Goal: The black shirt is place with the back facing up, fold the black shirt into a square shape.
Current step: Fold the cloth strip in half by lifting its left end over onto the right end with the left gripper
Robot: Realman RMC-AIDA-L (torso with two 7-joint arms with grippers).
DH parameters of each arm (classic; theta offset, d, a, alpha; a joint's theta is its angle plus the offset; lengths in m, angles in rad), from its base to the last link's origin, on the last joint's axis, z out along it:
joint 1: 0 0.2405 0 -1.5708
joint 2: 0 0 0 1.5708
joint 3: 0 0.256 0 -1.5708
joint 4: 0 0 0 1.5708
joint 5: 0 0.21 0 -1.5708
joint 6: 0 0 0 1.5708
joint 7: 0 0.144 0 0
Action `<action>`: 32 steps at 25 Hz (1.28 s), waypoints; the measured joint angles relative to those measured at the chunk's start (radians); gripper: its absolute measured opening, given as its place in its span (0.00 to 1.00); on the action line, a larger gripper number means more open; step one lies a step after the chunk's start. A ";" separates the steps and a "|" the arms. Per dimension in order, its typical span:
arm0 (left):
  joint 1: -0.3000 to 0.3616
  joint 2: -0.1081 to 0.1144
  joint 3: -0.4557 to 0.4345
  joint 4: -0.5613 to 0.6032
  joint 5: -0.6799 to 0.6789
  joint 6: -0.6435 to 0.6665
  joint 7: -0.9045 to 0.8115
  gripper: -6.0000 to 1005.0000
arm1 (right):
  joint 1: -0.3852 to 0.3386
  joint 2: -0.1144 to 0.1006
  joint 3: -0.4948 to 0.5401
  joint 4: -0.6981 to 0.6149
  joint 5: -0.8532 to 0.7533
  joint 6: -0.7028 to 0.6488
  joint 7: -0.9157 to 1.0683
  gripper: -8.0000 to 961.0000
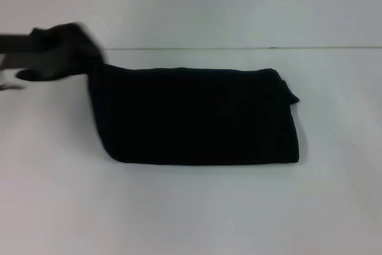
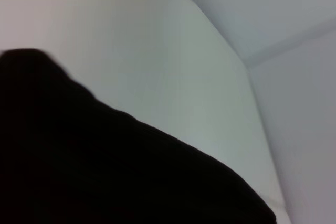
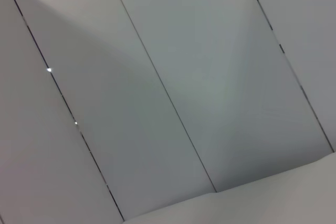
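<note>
Mostly folded black shirt [image 1: 197,117], left corner lifted, white table [image 1: 191,207]

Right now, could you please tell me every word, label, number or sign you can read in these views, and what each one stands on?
None can be read in any view.
The black shirt shows only plain black fabric on the white table; no lettering is visible on it.
The left hand, raised at the shirt's left end, bears no readable marking.
The right wrist view shows only bare grey panels.
</note>
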 joint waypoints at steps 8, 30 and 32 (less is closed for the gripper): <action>-0.153 -0.107 0.343 -0.003 -0.001 -0.121 0.014 0.03 | 0.013 0.001 -0.003 0.010 0.000 0.011 0.000 0.62; -0.226 -0.185 1.110 -0.116 -0.240 -0.467 0.229 0.21 | 0.032 -0.001 -0.006 0.027 -0.009 0.015 -0.004 0.62; -0.199 -0.181 1.073 -0.069 -0.254 -0.414 0.236 0.30 | 0.031 -0.002 -0.006 0.027 -0.009 0.017 -0.002 0.62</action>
